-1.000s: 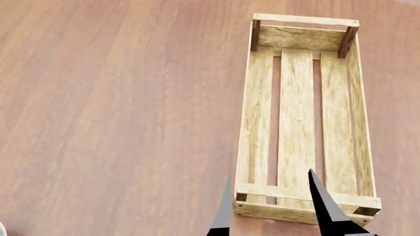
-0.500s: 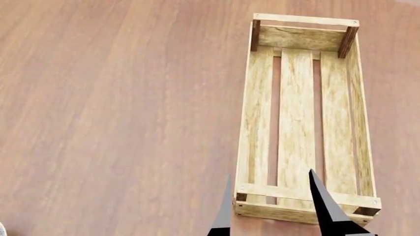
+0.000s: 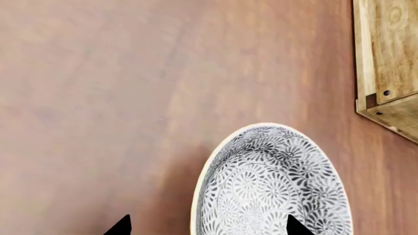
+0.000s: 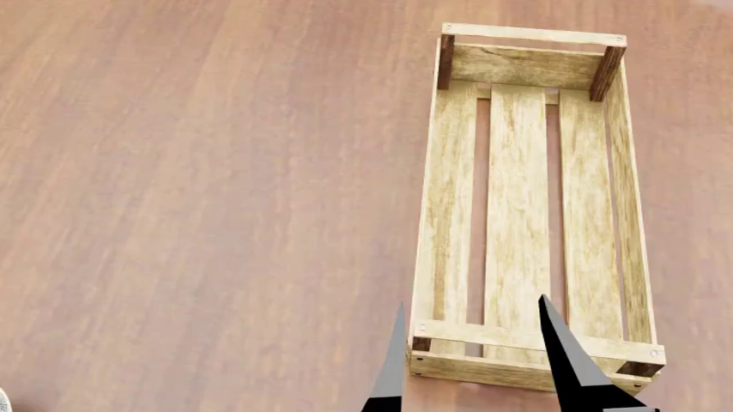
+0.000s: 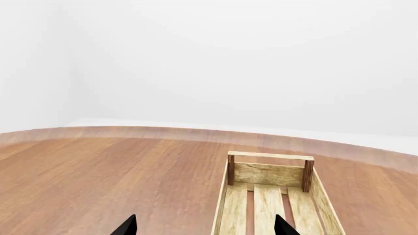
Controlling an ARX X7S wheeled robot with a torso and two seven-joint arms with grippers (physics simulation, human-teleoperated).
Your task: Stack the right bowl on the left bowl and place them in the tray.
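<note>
A white bowl with a grey floral pattern [image 3: 274, 186] sits on the wooden table in the left wrist view. My left gripper [image 3: 205, 227] is open just above it: one fingertip is over the bowl's inside, the other over the bare table, with the rim between them. The tray [image 4: 521, 206], a long light-wood slatted crate, lies empty at the right of the head view, and its corner shows in the left wrist view [image 3: 385, 63]. My right gripper [image 4: 475, 360] is open and empty at the tray's near end, and the right wrist view [image 5: 203, 226] shows it the same. A second bowl is not in view.
The brown wooden table [image 4: 206, 206] stretches left of the tray. A sliver of something white [image 4: 3, 399] shows at the head view's lower left edge. A white wall [image 5: 209, 58] stands beyond the table's far edge.
</note>
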